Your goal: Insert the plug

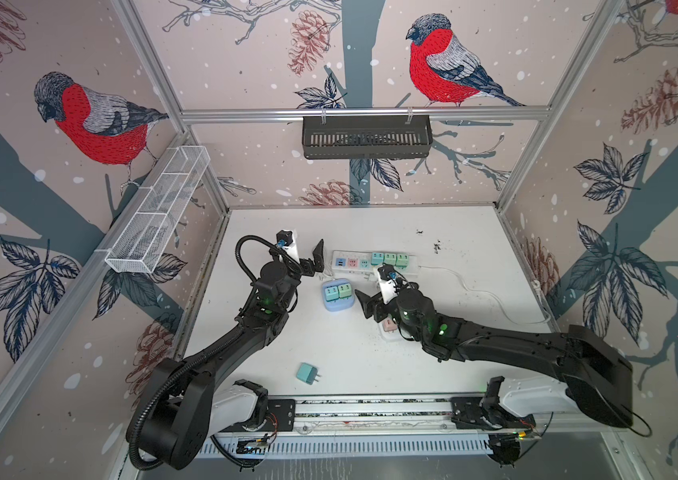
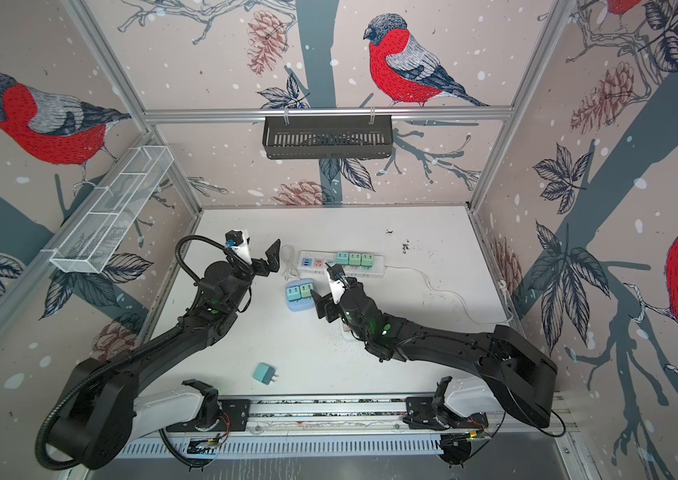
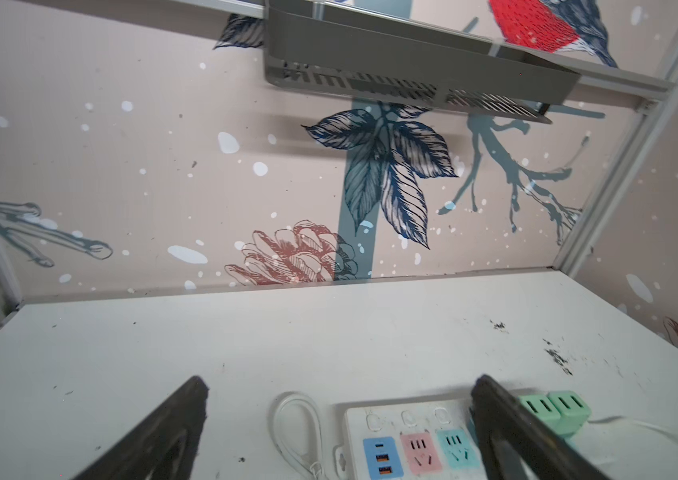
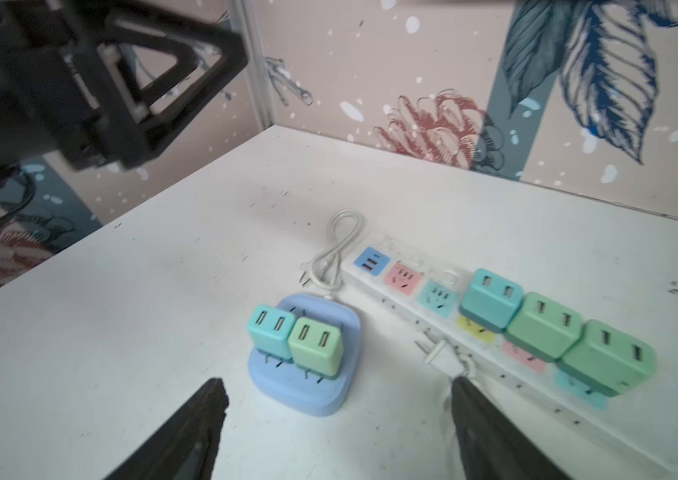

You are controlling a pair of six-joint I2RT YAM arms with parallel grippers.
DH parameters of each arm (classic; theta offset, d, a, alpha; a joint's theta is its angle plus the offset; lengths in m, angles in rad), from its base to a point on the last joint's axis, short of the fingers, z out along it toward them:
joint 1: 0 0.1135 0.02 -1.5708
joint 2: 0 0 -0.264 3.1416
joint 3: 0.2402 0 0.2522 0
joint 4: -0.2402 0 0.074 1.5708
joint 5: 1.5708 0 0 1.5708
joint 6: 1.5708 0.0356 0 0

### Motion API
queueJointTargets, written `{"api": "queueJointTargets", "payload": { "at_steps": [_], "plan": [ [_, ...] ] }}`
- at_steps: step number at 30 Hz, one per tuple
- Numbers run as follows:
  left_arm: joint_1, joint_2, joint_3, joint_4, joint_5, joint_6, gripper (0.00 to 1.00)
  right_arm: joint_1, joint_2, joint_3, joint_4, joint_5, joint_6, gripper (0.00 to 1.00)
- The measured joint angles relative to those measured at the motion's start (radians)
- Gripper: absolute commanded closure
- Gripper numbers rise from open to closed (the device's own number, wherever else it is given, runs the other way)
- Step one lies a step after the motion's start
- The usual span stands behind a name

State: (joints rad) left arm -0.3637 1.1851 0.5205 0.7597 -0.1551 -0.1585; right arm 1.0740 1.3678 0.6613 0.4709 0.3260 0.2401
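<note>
Teal plug (image 1: 308,372) lies well apart from left gripper (image 1: 319,258) and right gripper (image 1: 364,305).

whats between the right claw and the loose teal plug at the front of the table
Nothing: in both top views only bare white table lies between the right claw and the loose teal plug.

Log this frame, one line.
left gripper: open, empty | right gripper: open, empty | teal plug: loose on table, not inserted
</note>
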Motion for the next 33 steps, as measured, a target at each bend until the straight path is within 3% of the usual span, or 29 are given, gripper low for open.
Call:
{"api": "queueJointTargets", "payload": {
  "at_steps": [9, 15, 23, 33],
  "plan": [
    [0.028, -0.108, -0.171, 0.022, -0.232, -0.024, 0.02, 0.179, 0.245, 0.166, -0.083, -0.012, 0.048, 0.23],
    [0.05, -0.119, -0.219, 0.067, -0.344, -0.037, 0.02, 0.214, 0.361, 0.251, -0.141, -0.03, 0.056, 0.23],
    [0.135, -0.18, -0.271, 0.089, -0.388, -0.132, 0.02, 0.217, 0.449, 0.298, -0.187, -0.079, 0.079, 0.23],
    [0.145, -0.219, -0.306, 0.099, -0.415, -0.167, 0.02, 0.277, 0.443, 0.294, -0.204, -0.168, 0.045, 0.27]
  ]
}}
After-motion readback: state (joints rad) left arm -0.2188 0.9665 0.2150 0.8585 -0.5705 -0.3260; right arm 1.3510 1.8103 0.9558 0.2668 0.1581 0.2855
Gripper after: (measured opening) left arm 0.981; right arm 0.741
